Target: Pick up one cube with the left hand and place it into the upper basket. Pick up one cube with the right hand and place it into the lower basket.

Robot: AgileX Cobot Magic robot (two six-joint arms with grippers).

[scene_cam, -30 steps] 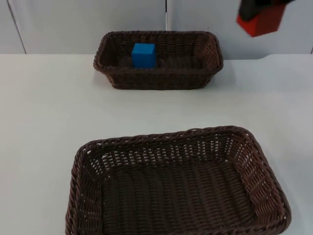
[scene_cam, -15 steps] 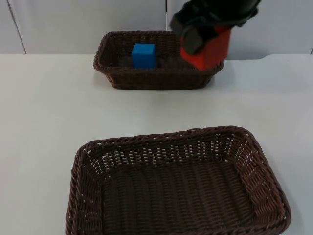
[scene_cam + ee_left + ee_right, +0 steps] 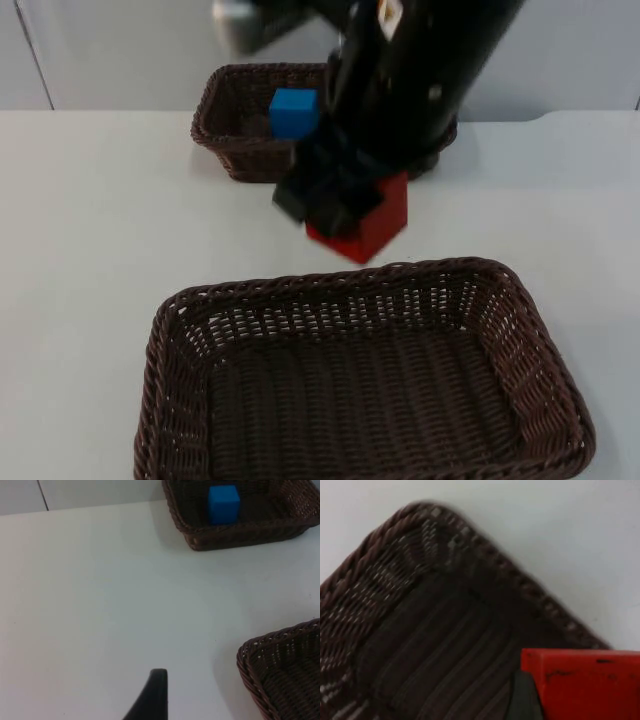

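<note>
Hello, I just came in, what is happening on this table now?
The right tool holds a red cube in the air, just beyond the far rim of the lower basket, which has nothing in it. A blue cube already sits in the upper basket. The left tool waits over the bare table.

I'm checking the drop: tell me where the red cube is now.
In the top view, the red cube is held by the right gripper above the table between the upper basket and lower basket's far rim.
</note>
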